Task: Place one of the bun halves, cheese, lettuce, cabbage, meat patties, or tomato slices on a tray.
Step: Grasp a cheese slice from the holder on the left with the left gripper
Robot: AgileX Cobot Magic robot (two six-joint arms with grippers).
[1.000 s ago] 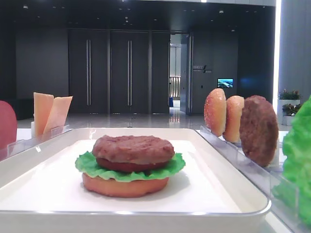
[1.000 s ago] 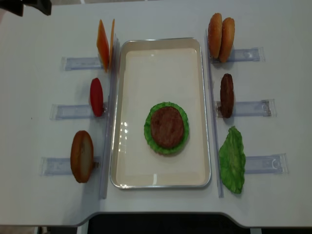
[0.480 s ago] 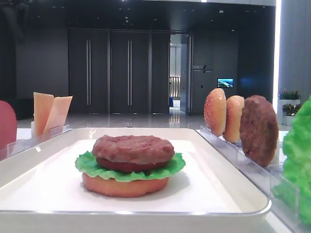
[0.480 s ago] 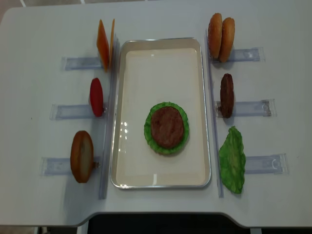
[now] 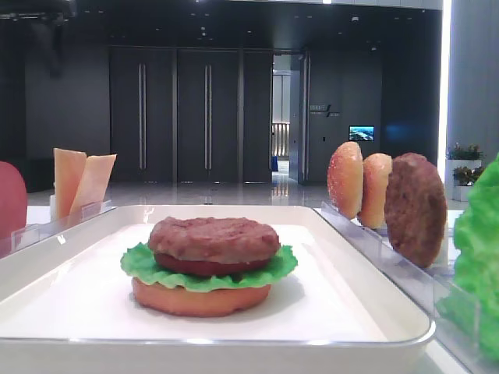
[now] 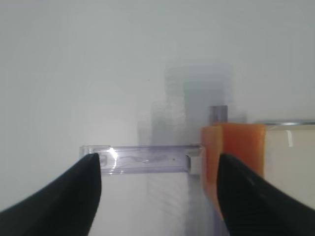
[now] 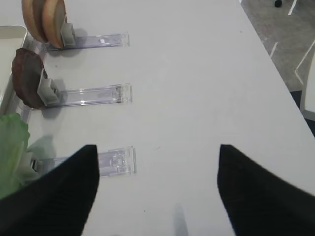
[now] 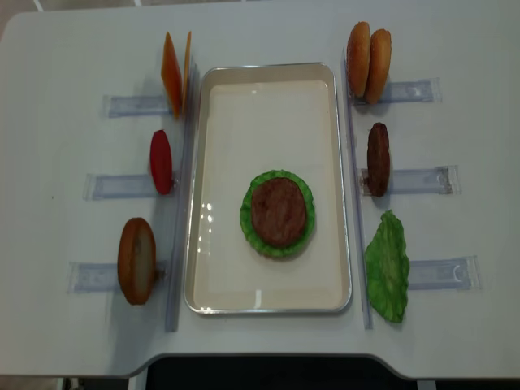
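Left gripper point(image 6: 157, 196) jaws apart, empty; cheese slices point(image 6: 231, 152) stand on edge at 3 o'clock, by the right finger, long axis vertical. Right gripper point(image 7: 157, 191) jaws apart, far side.

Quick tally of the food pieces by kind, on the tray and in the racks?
Bun halves: 4
Meat patties: 2
Lettuce: 2
Cheese: 2
Tomato slices: 2
Total: 12
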